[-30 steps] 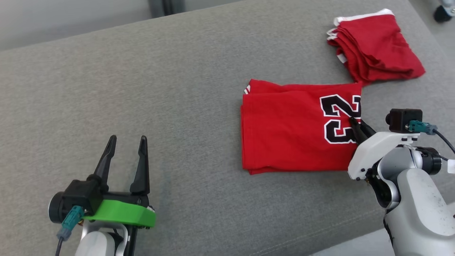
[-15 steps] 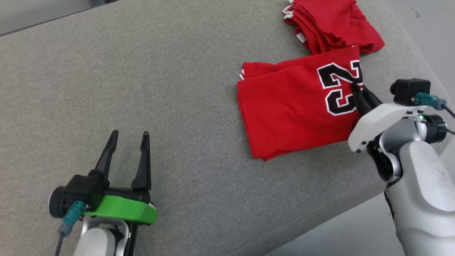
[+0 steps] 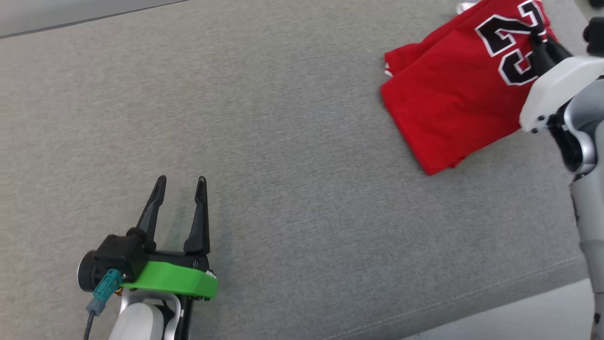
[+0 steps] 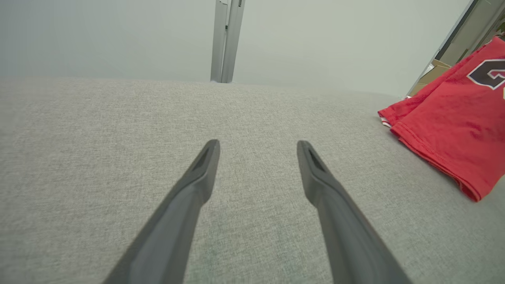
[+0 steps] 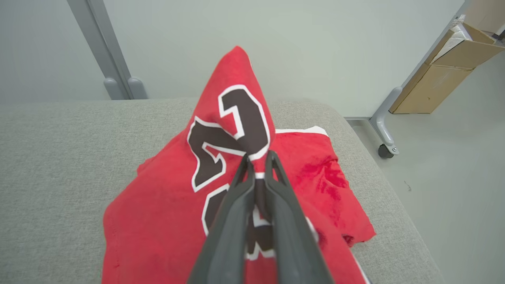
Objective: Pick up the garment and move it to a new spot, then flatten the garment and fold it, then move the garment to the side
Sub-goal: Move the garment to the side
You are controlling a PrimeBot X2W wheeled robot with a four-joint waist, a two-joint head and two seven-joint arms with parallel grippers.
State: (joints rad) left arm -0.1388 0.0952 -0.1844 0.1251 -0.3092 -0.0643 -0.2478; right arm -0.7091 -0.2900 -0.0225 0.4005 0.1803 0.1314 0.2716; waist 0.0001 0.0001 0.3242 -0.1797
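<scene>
The garment (image 3: 448,108) is a folded red jersey with a black "23", lying at the far right of the grey cushion. My right gripper (image 3: 538,40) is shut on its numbered edge and holds that edge raised, so the cloth peaks above the fingertips in the right wrist view (image 5: 258,157). The garment's left part (image 4: 453,130) still rests on the cushion. My left gripper (image 3: 181,182) stands open and empty over bare cushion at the lower left, far from the garment, its two fingers spread (image 4: 258,146).
A second folded red cloth with white trim (image 5: 319,169) lies under and beyond the lifted edge. The cushion (image 3: 283,118) ends close to the right, with floor, a caster (image 5: 384,151) and a cardboard box (image 5: 446,71) beyond. A grey post (image 4: 227,39) stands behind.
The right gripper has pulled the garment's numbered edge up and toward the far right, over the other red cloth. The head camera has swung too. The left gripper stays open in place.
</scene>
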